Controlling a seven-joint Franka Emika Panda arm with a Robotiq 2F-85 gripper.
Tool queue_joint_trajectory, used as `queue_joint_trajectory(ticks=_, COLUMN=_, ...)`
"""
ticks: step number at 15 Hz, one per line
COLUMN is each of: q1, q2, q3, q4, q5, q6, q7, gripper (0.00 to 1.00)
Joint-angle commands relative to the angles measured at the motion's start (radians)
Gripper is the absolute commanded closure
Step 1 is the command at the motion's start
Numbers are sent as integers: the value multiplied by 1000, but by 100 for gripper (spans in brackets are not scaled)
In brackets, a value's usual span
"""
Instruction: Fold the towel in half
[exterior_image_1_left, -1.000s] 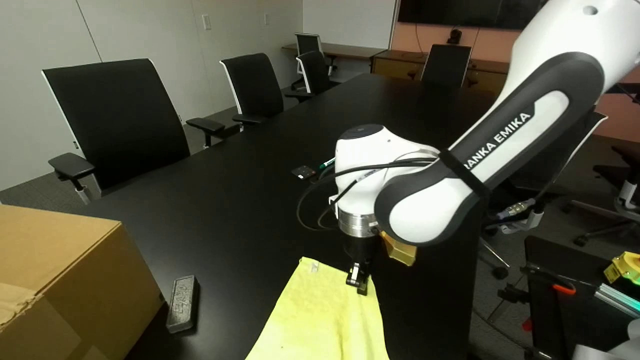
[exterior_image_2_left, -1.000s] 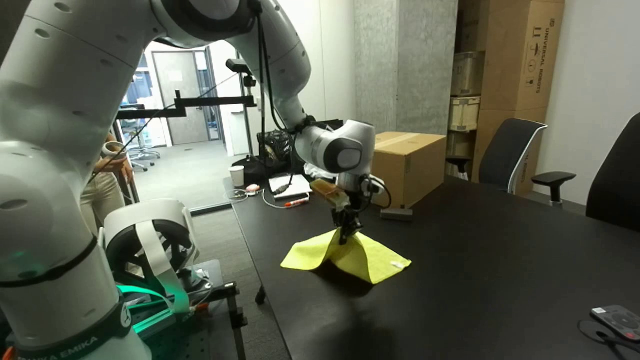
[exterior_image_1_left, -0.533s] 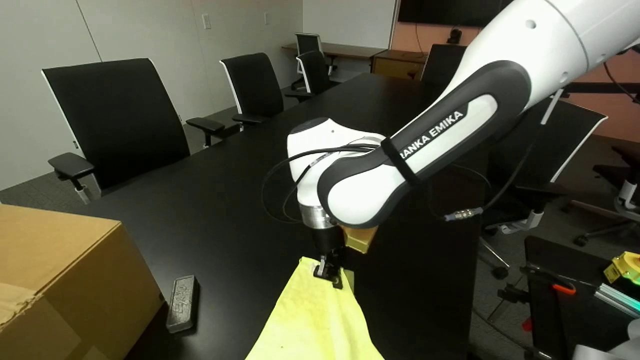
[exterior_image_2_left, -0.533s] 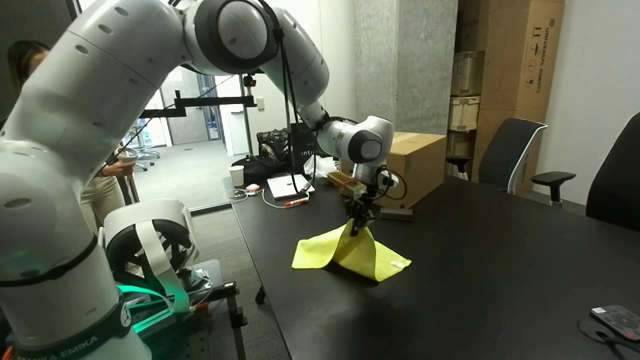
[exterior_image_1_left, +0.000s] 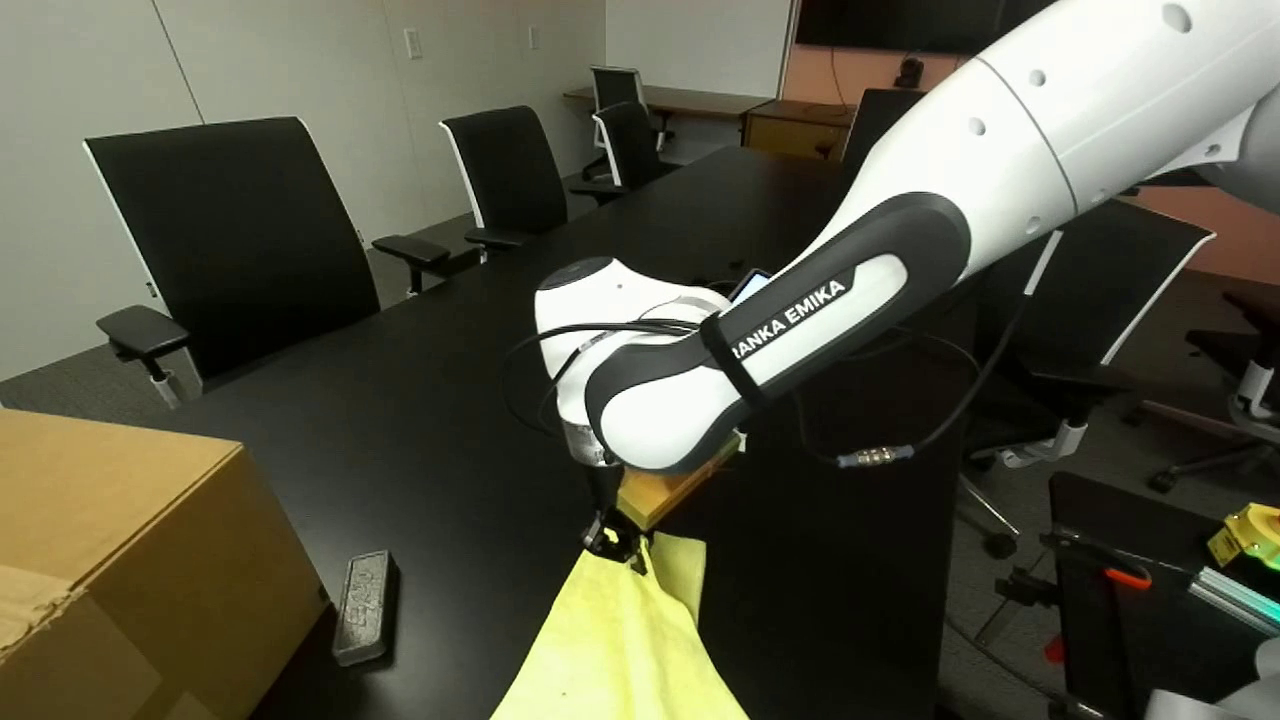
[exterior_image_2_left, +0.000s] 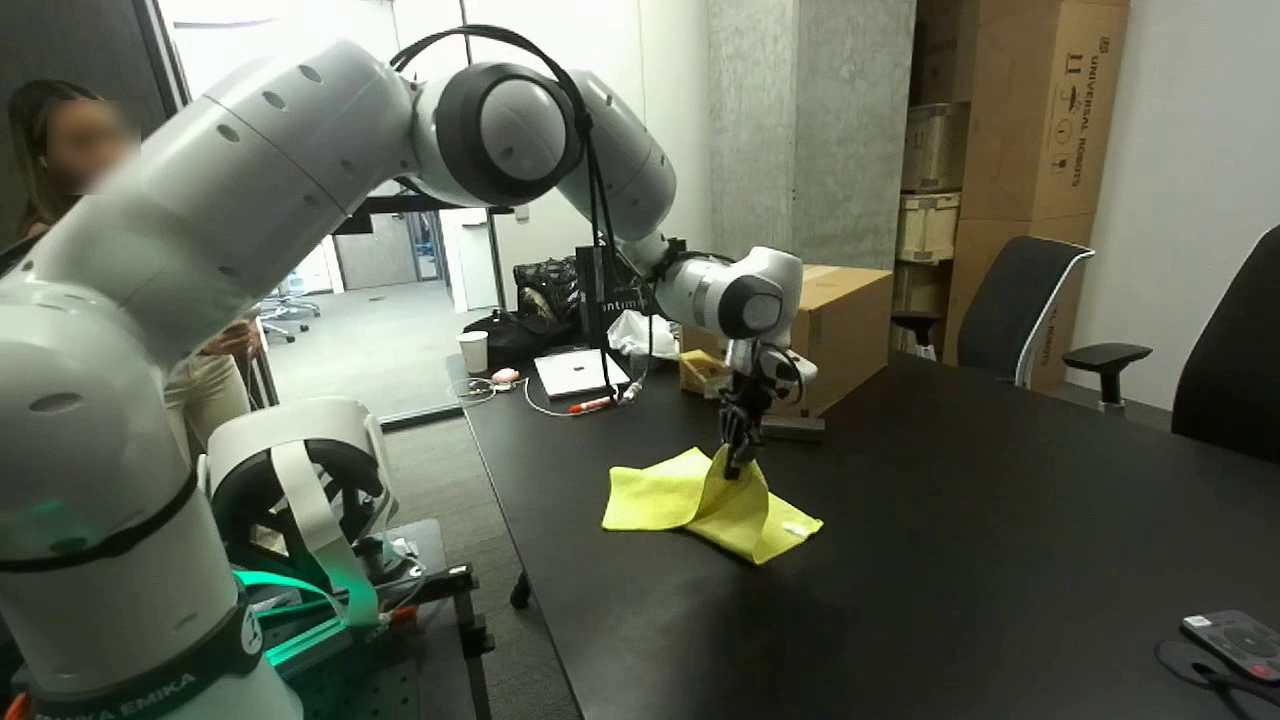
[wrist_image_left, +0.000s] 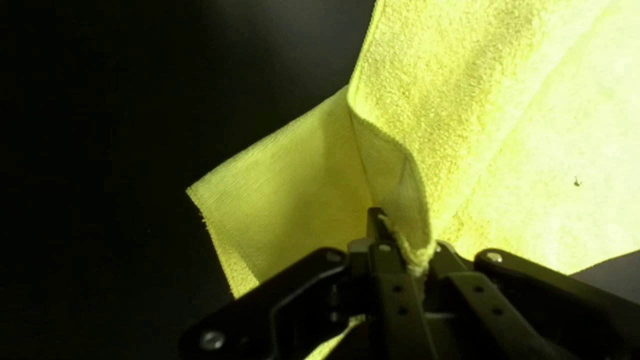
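The fingers (wrist_image_left: 384, 260) pinch the yellow towel (exterior_image_1_left: 615, 645) by its edge near a closed cardboard box (exterior_image_1_left: 160, 560)

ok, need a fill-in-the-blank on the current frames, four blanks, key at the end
1. At the towel, the pincer is ____ (open/shut).
2. The towel's colour is ____.
3. In an exterior view, with the cardboard box on one side and the towel on the other, the whiteboard eraser lies ____ them.
4. The white cup stands ____ (upright/tipped).

Missing words: shut; yellow; between; upright.
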Motion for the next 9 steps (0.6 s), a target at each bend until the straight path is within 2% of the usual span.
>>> queue_joint_trajectory(ticks=1, q1=33, q2=46, q3=-37, q4=74, q5=28, q6=-2, q7=159, gripper=96)
queue_joint_trajectory(ticks=2, q1=37, q2=42, q3=-40, q4=68, q5=32, q6=13, q7=196, gripper=71)
queue_joint_trajectory(ticks=3, q1=39, q2=35, q3=-41, q4=58, q5=34, q6=29, q7=229, gripper=71)
queue_joint_trajectory(ticks=4, q1=44, q2=22, q3=-44, q4=40, q5=33, q6=49, q7=266, gripper=65)
queue_joint_trajectory(ticks=9, q1=76, q2=-31, q3=-67, q4=-33, q5=1, q6=153, q7=412, gripper=27)
